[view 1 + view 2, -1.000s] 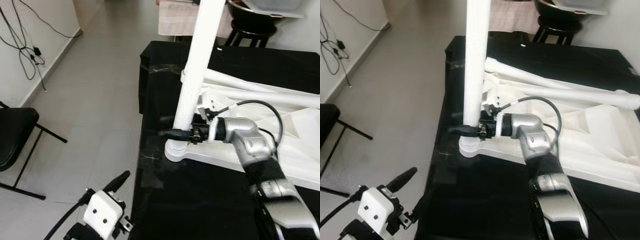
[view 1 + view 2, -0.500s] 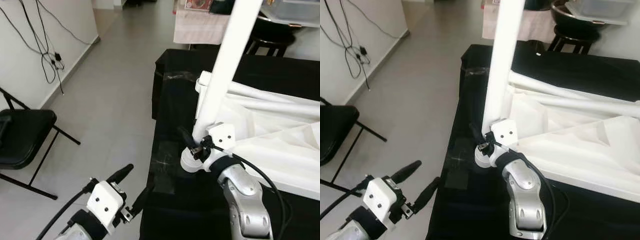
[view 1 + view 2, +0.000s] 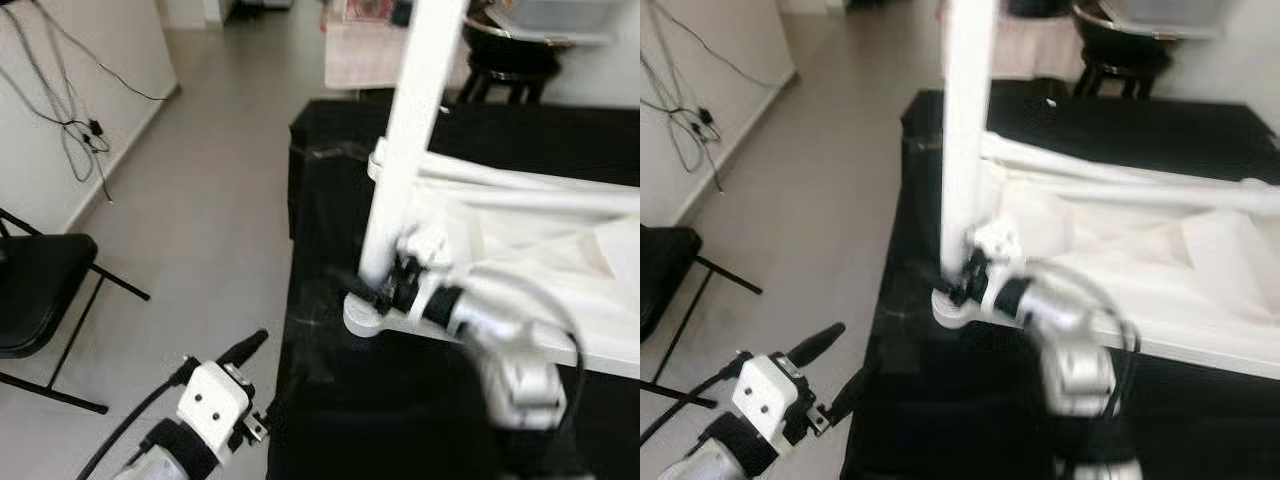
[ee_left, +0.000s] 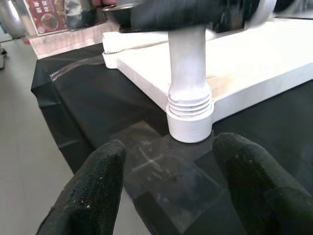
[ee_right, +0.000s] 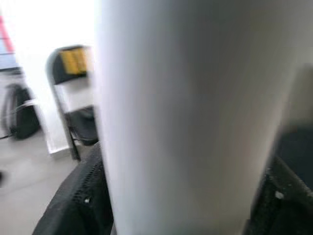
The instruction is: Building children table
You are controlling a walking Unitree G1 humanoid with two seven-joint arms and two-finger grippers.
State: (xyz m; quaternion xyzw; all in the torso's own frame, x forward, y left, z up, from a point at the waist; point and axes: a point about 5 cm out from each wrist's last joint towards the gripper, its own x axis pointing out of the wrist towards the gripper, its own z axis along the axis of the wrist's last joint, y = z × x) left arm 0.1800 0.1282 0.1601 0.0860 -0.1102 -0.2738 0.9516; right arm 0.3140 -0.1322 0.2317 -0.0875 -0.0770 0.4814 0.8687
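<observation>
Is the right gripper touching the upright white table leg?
Touching. In the right wrist view the white table leg sits between the right gripper's black fingers, pressed against both.

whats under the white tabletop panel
The white tabletop panel lies on a work surface covered in black sheeting. The upright white leg meets its near corner, gripped by the right end effector. Anything beneath the panel is hidden.

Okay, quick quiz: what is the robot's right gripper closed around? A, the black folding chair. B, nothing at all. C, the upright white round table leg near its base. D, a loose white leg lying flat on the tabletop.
C: the right gripper has its black fingers on either side of the upright white round table leg, just above where it meets the white tabletop.
</observation>
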